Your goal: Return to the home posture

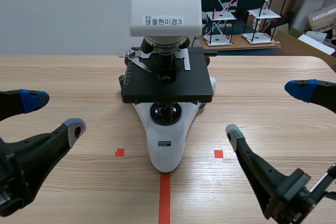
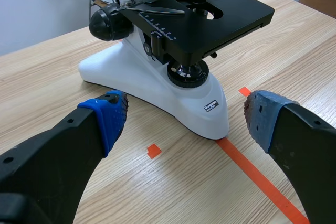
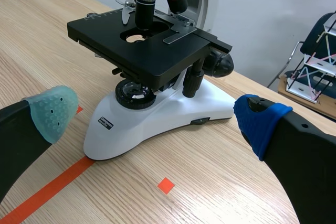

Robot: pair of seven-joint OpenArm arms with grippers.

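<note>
The robot's left gripper (image 1: 55, 114) and right gripper (image 1: 268, 110) hung low over the near end of a wooden table (image 1: 63, 72), each with its fingers spread wide and holding nothing. Between them, touching neither, stood a white microscope (image 1: 167, 129), its black stage (image 1: 168, 85) level under the objectives. The nose of its base rested on the far end of a red tape line (image 1: 165, 198), with a small red square on the left (image 1: 119, 152) and another on the right (image 1: 218, 153). Stick-built tower models (image 1: 247, 9) stood on a bench beyond the table.
</note>
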